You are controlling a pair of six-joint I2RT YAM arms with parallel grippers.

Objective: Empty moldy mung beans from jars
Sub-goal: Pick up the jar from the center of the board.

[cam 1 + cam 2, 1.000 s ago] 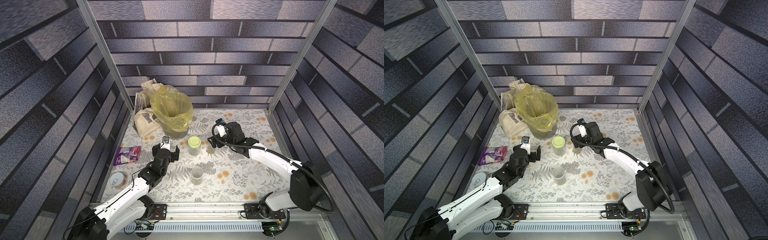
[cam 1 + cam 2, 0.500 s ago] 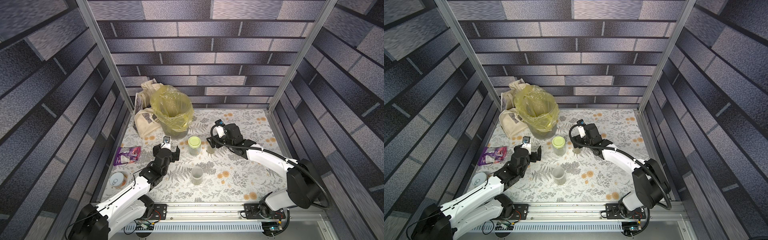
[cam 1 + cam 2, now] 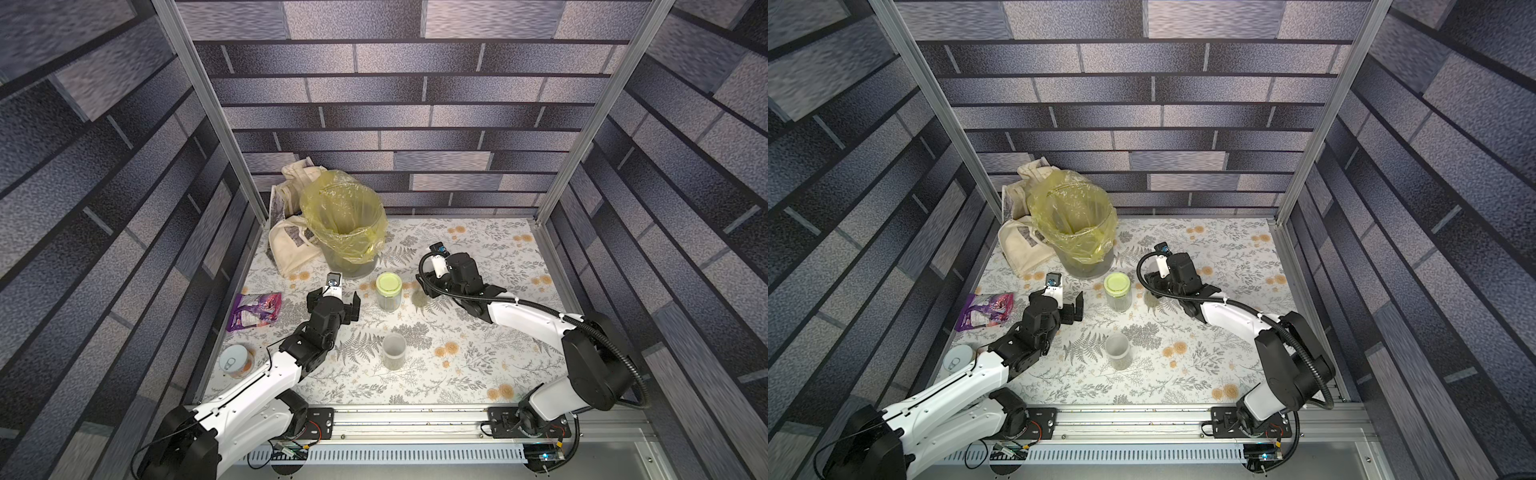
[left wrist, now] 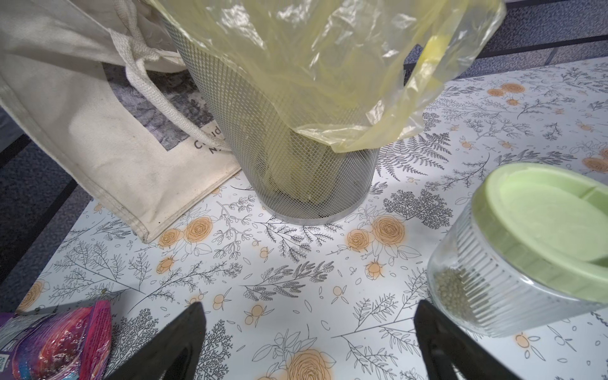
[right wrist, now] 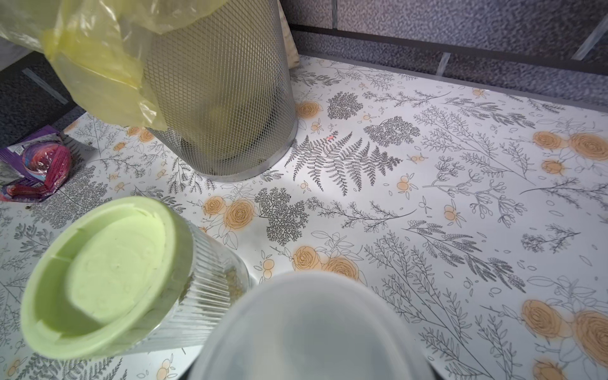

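Three jars stand mid-table. The wider ribbed jar (image 3: 388,291) with the lime-green lid holds mung beans (image 4: 454,289) low against its wall. A short clear jar (image 3: 393,352) stands nearer the front. The slim jar (image 3: 419,297) with a cloudy top (image 5: 312,329) sits right of the lidded one. My right gripper (image 3: 422,291) is shut on it, its fingers mostly hidden behind that top. My left gripper (image 3: 334,303) hovers open and holds nothing, left of the lidded jar. Its fingertips (image 4: 197,316) stand over bare tablecloth.
A grey mesh bin (image 3: 353,270) lined with a yellow bag stands at the back, just behind the jars. A cream tote bag (image 3: 291,245) leans to its left. A purple snack packet (image 3: 255,309) and a pull-tab tin can (image 3: 236,361) lie along the left edge.
My right gripper has slid left onto the slim jar and its jaws have narrowed around it. The left arm has barely moved and stays open.
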